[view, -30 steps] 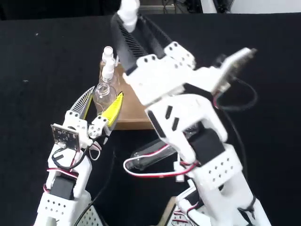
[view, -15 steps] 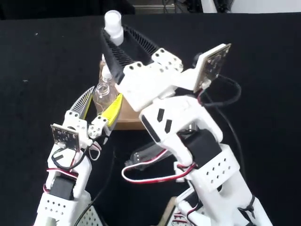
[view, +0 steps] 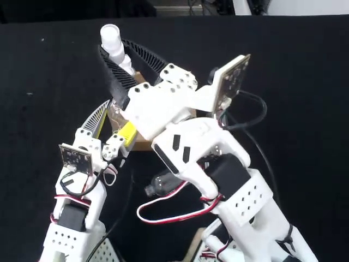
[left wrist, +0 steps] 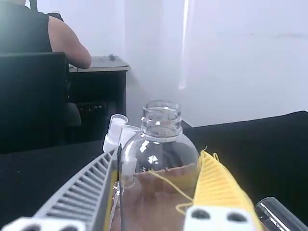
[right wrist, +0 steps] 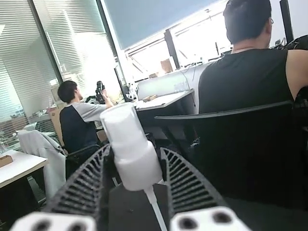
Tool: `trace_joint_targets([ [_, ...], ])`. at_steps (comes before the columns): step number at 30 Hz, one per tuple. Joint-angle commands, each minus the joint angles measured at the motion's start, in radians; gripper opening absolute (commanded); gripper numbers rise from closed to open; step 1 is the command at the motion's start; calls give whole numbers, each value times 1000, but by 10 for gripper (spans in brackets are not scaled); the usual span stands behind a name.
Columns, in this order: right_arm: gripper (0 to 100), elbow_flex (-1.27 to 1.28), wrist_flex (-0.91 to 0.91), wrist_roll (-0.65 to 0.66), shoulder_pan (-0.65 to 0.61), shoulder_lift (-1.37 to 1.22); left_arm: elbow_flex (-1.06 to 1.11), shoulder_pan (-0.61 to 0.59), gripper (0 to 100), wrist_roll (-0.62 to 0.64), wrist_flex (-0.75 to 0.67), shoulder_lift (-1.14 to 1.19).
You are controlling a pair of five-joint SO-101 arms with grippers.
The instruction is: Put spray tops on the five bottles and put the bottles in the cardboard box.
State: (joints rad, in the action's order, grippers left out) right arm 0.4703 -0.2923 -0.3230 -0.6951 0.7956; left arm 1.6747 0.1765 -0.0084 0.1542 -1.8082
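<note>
Along goes the right claw (view: 113, 46), clamped tight on a spray top (view: 110, 36)!
Its black fingers pinch the white top at the collar, tube dangling, high above the box (view: 140, 144). Lower down, the left claw (left wrist: 161, 158) is closed round a clear bottle (left wrist: 161, 142), upright, neck open and uncapped, at the box's near edge. A capped top (left wrist: 117, 129) peeks out just behind it. A spare bottle (view: 162, 183) lies on its side on the black desk (view: 43, 82), under the right arm.

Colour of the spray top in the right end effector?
A white plastic spray top; clearest in right wrist view.
</note>
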Motion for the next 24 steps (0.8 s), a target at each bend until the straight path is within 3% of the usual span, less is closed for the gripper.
trace_joint_targets([
  [1,11,-15,9,11,-14,-4,24,2,30,3,-17,-12],
  [11,11,117,152,15,-38,2,24,5,30,5,-17,-11],
  [16,11,223,206,118,-14,8,24,1,30,2,-17,-11],
  [24,11,460,206,126,-34,231,24,1,30,2,-17,-11],
])
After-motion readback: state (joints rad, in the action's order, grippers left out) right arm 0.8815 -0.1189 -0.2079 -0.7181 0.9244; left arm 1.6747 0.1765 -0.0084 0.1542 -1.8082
